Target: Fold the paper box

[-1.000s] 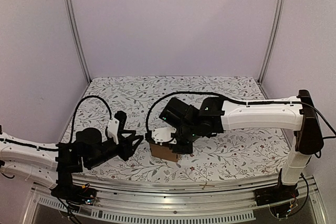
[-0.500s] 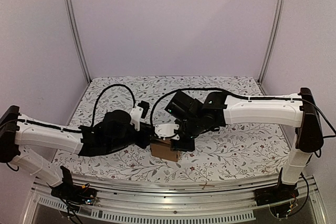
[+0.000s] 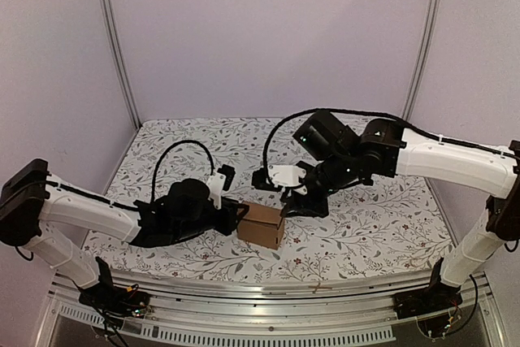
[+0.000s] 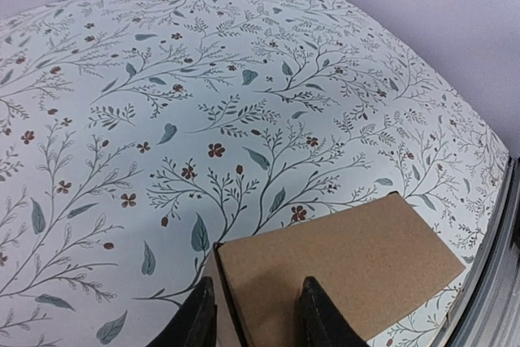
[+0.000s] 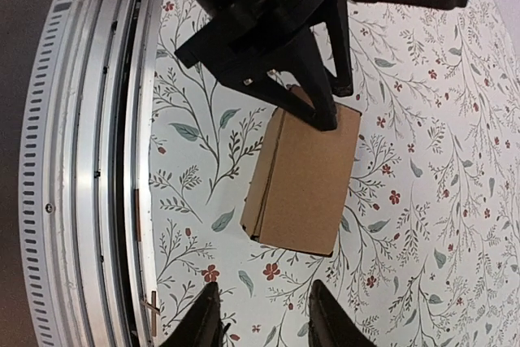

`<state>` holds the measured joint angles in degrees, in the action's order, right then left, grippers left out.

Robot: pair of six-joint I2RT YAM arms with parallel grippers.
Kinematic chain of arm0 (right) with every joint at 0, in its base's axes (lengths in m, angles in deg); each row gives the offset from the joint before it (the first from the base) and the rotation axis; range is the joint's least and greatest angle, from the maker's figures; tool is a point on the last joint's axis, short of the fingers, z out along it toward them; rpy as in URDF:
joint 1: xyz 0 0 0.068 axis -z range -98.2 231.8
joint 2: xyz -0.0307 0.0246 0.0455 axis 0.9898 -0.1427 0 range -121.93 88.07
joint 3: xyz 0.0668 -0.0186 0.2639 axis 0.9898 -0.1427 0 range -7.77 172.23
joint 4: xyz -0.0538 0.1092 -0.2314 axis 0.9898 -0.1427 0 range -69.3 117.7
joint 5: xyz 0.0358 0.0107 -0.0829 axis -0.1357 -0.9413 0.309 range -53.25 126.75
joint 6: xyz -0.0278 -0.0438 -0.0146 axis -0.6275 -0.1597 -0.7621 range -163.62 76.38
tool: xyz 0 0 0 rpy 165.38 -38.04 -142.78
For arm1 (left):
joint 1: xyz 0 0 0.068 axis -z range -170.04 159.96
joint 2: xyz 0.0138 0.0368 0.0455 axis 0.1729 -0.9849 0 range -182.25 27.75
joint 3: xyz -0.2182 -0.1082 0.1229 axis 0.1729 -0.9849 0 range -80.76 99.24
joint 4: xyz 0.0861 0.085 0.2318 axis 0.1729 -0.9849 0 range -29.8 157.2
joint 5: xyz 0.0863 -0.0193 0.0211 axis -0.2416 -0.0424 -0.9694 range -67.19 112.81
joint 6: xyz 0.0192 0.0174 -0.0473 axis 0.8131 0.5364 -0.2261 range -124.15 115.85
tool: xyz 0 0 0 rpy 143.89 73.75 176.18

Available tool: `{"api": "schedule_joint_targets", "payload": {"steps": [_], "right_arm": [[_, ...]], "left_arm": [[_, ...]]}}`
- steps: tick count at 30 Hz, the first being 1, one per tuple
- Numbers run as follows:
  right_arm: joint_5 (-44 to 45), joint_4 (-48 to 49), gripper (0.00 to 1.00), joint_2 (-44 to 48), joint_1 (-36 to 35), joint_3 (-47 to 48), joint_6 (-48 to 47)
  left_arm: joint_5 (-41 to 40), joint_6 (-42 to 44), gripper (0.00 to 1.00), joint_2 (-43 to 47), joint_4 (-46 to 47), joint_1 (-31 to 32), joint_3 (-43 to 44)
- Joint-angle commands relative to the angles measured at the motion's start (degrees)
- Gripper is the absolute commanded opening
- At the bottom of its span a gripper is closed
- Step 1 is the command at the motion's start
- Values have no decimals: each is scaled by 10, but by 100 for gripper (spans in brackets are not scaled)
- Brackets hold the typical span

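Left wrist, paper box (image 4: 349,258) corner between left pincer (image 4: 258,288) tips, right pincer (image 5: 264,292) apart

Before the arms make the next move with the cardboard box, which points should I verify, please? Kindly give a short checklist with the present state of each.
1. Paper box closed on top, no flap standing up: ok.
2. Right hand open, empty and apart from the box: ok.
3. Left hand at a corner of the box, one finger on each side of its edge: ok.
4. Left hand really grips the box: cannot tell.
5. Box lies on the table, apart from the metal rail at the near edge: ok.
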<state>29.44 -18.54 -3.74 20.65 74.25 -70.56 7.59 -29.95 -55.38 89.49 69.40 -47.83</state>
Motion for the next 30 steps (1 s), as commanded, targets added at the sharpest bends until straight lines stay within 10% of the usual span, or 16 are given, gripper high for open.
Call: {"api": "schedule_joint_targets", "payload": {"steps": [1,8,19,30], "right_arm": [[-145,13,20,3,72,12,58],[-311,78,4,-67,128,-13,121],[-224,78,3,-162,123,-73,100],[-244,78,8,-38,130,-51,79]], "left_arm": [[7,3,35,-21,-40,-9,-14],[3,2,35,-12,-45,-10,-16],[-6,6,35,-19,-52,-11,-16],[-3,67,38,48,-89,-12,61]]}}
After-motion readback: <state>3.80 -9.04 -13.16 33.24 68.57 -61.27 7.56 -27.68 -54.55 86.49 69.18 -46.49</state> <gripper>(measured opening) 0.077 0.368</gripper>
